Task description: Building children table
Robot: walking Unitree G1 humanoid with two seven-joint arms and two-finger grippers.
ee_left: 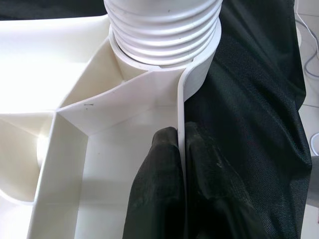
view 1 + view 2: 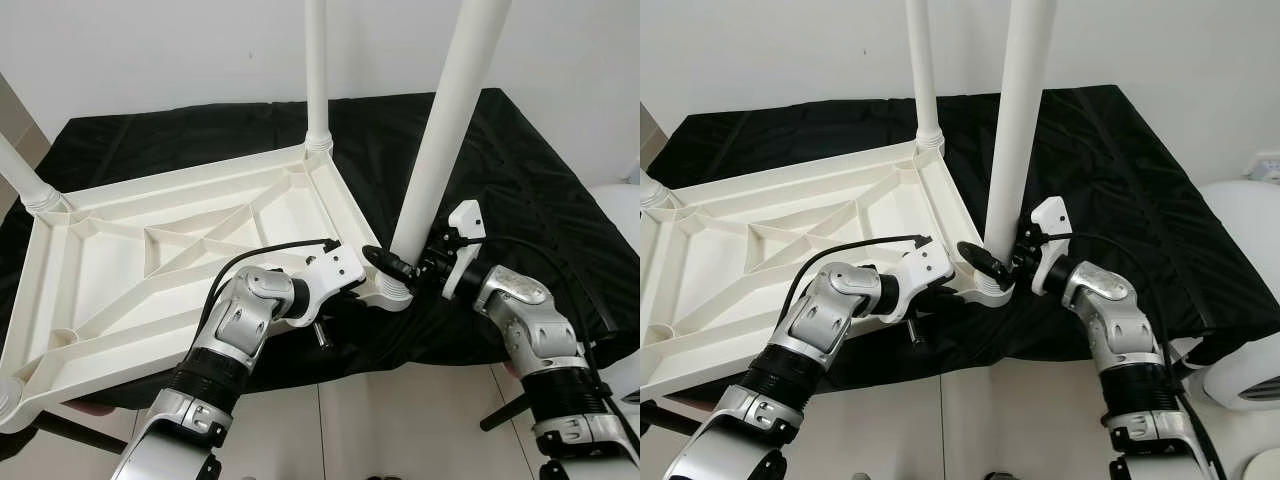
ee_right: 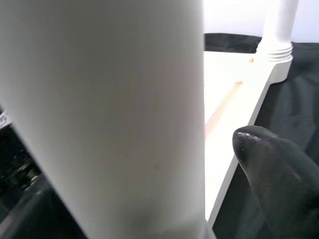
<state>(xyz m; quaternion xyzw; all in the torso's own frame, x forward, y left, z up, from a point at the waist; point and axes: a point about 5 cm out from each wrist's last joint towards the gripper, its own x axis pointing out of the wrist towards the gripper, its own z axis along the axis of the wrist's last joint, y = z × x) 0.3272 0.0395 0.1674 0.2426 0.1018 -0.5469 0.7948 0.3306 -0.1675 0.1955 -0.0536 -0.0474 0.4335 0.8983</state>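
Left wrist view: left gripper (image 1: 180,149) is pinching the tabletop (image 1: 99,149) rim between its fingers; right gripper (image 2: 1002,255) is open around the leg (image 2: 1015,130).

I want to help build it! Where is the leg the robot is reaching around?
The leg stands upright in the near right corner socket of the upside-down tabletop, between the left gripper pinching the rim and the right gripper.

Behind the work area you see a plain white wall (image 2: 180,50). A black cloth (image 2: 1120,170) drapes the table. Below lies a pale tiled floor (image 2: 400,420); a white rounded object (image 2: 1245,290) stands at the robot's right.
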